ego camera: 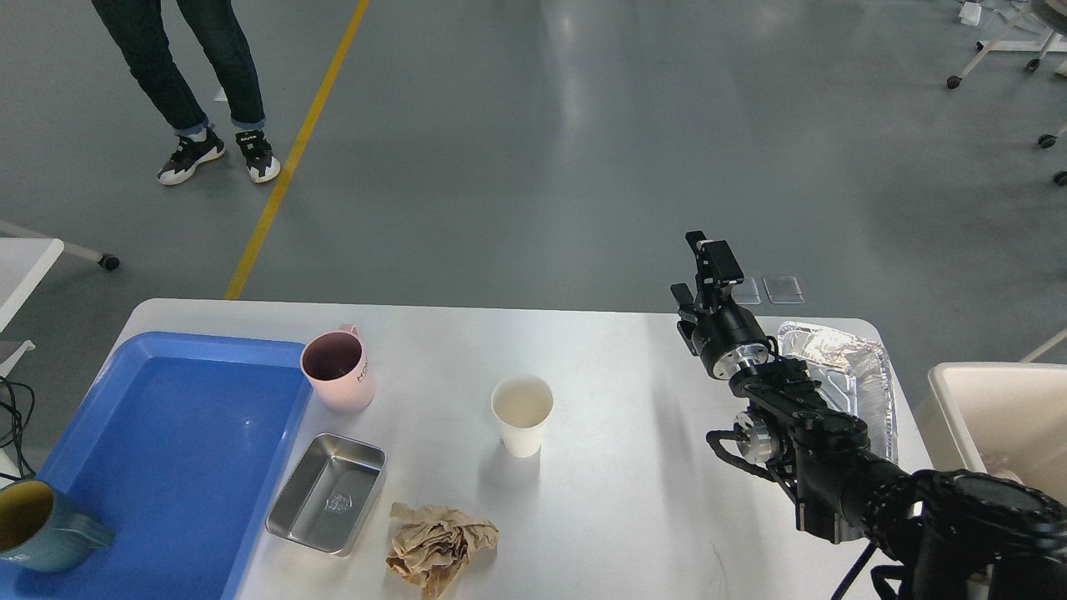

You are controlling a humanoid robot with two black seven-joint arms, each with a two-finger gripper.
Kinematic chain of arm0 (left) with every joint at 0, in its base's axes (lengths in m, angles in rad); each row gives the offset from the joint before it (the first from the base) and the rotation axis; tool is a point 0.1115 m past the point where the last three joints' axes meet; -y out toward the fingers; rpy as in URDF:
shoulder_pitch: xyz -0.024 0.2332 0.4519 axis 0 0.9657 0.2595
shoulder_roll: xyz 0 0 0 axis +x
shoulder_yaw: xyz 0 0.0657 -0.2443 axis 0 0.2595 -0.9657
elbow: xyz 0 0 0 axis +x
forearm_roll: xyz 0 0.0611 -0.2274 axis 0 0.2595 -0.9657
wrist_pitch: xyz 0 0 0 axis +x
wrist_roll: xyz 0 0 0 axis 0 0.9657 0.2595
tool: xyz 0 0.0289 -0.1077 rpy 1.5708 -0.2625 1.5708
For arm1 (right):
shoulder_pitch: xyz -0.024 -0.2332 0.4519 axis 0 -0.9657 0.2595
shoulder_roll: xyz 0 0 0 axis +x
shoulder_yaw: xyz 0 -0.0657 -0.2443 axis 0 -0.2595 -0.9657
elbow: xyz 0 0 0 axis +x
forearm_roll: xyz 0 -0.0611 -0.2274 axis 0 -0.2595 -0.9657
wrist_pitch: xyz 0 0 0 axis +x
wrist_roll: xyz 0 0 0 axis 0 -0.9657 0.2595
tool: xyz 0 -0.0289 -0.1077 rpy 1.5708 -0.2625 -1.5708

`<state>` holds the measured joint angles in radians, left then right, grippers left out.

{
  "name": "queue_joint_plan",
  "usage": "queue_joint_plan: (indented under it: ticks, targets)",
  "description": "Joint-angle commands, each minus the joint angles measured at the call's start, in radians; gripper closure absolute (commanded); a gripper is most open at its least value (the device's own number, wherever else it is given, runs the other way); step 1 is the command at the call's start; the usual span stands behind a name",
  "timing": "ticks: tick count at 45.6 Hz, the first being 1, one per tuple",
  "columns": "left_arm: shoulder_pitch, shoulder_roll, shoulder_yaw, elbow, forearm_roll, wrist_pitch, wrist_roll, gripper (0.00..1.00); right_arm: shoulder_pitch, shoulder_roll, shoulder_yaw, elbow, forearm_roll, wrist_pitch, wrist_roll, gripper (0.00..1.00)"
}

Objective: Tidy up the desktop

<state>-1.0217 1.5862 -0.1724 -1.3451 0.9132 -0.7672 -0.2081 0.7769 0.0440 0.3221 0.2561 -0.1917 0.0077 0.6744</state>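
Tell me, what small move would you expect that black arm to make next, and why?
Probably none: it stays nearly still, with the foil tray beside it. The right gripper hangs above the far edge of the desktop, holding nothing that I can see, and the foil tray is the nearest loose thing. The paper cup and crumpled brown paper lie farther off. The bin stands just to the right.
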Motion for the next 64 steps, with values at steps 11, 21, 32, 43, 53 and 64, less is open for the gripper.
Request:
queue_joint_plan:
  ticks: [11,21,32,43,53,64]
  targets:
    - [0.006,-0.422,0.011,0.211,0.09,0.02,0.019,0.02,-0.005,0.001,0.0,0.0,0.0,0.0,0.001,0.0]
    - [0.018,-0.606,0.02,0.262,0.164,0.126,0.033,0.02,-0.005,0.001,0.0,0.0,0.0,0.0,0.001,0.0]
    - [0.051,-0.827,0.02,0.46,0.165,0.166,0.055,0.02,-0.002,0.002,0.0,0.002,0.0,0.0,-0.001,0.0]
    - [0.075,-1.017,0.01,0.647,0.136,0.232,0.053,0.02,-0.001,0.002,0.0,0.0,0.0,0.0,-0.001,0.0]
    - [0.141,-1.043,0.013,0.649,0.101,0.284,0.056,0.02,0.002,0.002,0.0,0.0,0.0,0.0,-0.001,0.0]
    - [0.149,-1.043,0.011,0.664,0.099,0.309,0.056,0.02,0.001,0.005,0.0,0.0,0.0,0.0,-0.001,0.0]
